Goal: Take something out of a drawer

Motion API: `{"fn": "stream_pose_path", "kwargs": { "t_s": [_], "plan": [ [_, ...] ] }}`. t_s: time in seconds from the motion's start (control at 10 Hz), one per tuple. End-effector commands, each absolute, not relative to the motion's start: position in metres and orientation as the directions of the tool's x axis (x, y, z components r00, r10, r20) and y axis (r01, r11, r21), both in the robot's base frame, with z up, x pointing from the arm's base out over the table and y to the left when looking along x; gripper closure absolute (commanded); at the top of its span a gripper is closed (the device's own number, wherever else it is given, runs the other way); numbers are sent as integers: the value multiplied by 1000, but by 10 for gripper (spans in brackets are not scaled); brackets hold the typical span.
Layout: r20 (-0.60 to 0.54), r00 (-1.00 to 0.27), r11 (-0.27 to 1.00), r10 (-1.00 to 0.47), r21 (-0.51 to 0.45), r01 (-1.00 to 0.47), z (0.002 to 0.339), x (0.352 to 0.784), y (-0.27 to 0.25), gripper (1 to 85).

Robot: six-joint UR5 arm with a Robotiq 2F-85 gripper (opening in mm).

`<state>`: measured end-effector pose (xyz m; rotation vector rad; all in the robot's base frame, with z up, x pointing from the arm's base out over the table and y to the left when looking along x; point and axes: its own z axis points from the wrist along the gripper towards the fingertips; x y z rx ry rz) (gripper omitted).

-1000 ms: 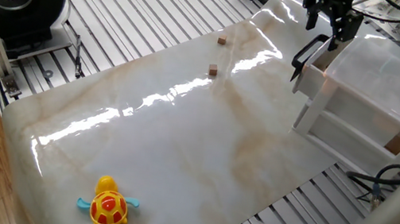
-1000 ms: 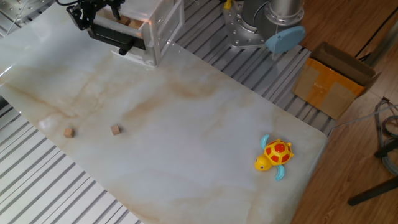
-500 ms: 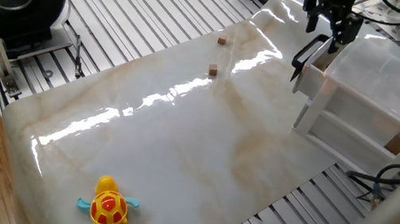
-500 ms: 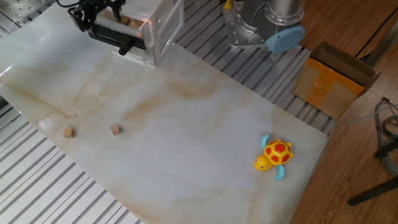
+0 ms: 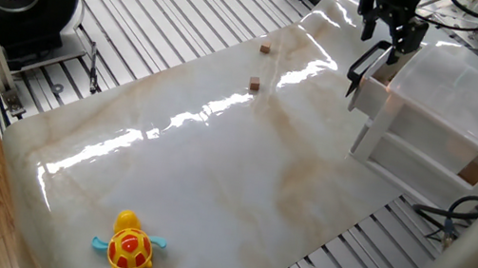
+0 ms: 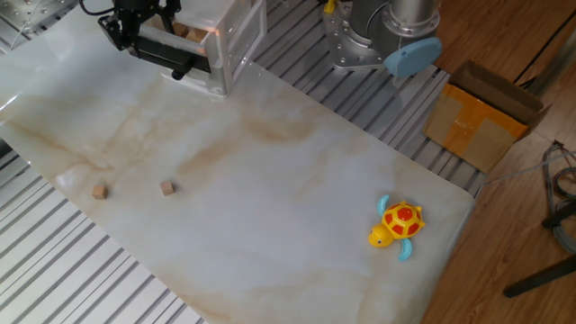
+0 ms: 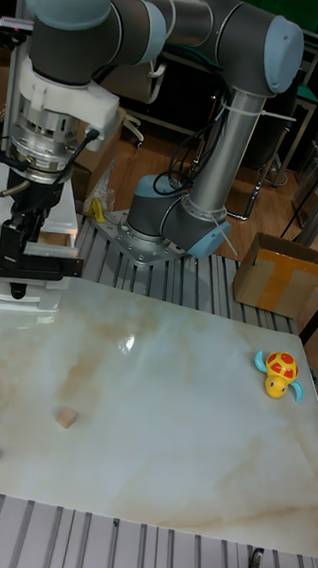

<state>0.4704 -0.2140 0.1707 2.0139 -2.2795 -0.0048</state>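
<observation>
The white translucent drawer unit (image 5: 442, 99) stands at the table's far corner. Its top drawer (image 6: 171, 52) is pulled out, with the dark handle (image 5: 362, 69) on its front. A pale tan block (image 6: 184, 31) lies inside the drawer near its back. My gripper (image 5: 386, 37) hangs just above the drawer's opening, fingers spread and open, with nothing visibly between them. In the tall fixed view the gripper (image 7: 20, 242) sits right over the drawer front (image 7: 25, 271), which hides the inside of the drawer.
Two tiny brown cubes (image 6: 99, 191) (image 6: 166, 187) lie on the marble table. A yellow and red toy turtle (image 6: 397, 224) rests near the opposite edge. The arm's base (image 7: 173, 225) and a cardboard box (image 6: 481, 121) stand beside the table.
The gripper has shifted very slightly down. The drawer, cubes and turtle have not moved.
</observation>
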Motion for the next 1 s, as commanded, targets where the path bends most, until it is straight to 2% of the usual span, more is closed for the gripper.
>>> {"fn": "stream_pose_path", "kwargs": {
  "t_s": [0.0, 0.9],
  "plan": [
    [45, -124, 127, -991, 57, -990, 172, 479, -203, 193],
    [14, -137, 137, -991, 39, -990, 172, 492, -189, 217]
  ]
}}
